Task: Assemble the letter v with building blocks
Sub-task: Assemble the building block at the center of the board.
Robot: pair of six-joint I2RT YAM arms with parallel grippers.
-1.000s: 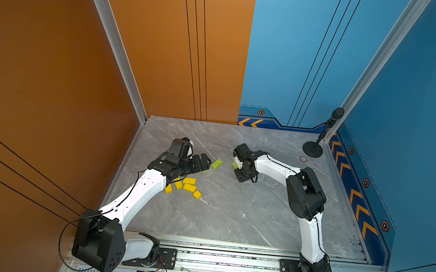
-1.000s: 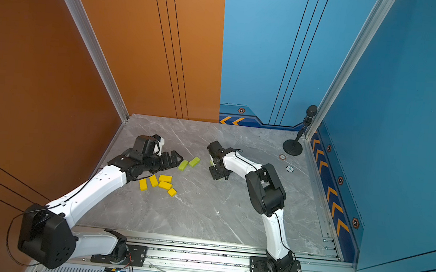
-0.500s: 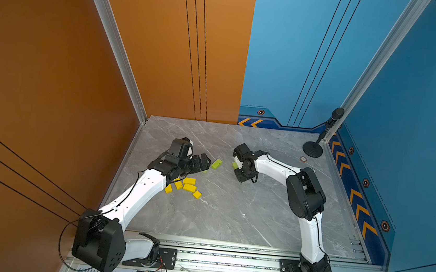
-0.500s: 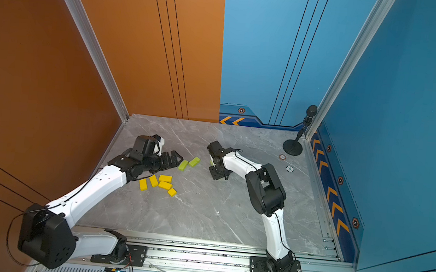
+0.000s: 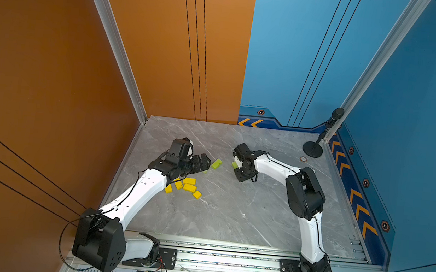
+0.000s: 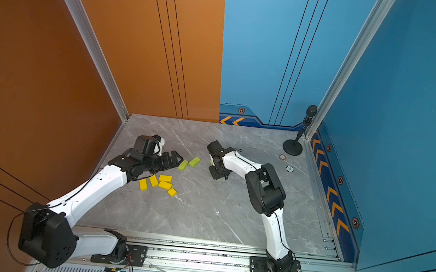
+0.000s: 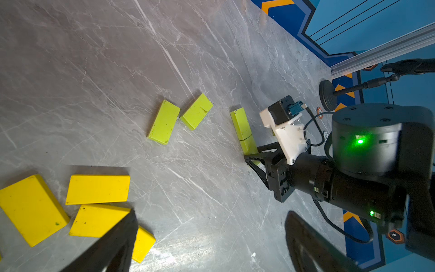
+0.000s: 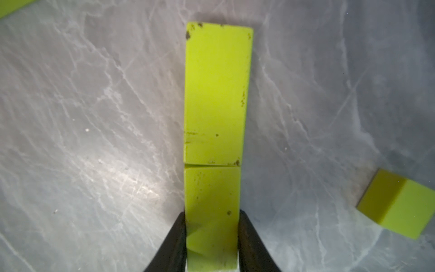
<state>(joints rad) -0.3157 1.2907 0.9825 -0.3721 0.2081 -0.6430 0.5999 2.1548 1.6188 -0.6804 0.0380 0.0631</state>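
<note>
Two green blocks end to end in one straight line on the table (image 8: 94, 117): the near block (image 8: 211, 188) clamped by the fingers of the right gripper (image 8: 211, 213), the far block (image 8: 216, 94) touching it, long axis straight away from those fingers. Fingers of the left gripper (image 7: 211, 212) wide apart, close to the two loose green blocks (image 7: 164, 121), so likely the nearer arm for the second stroke of the V.

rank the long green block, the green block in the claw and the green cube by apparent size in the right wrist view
1. long block
2. held block, nearest the camera, partly hidden
3. cube, cut by the frame; order of 2 and 3 unsure
</note>
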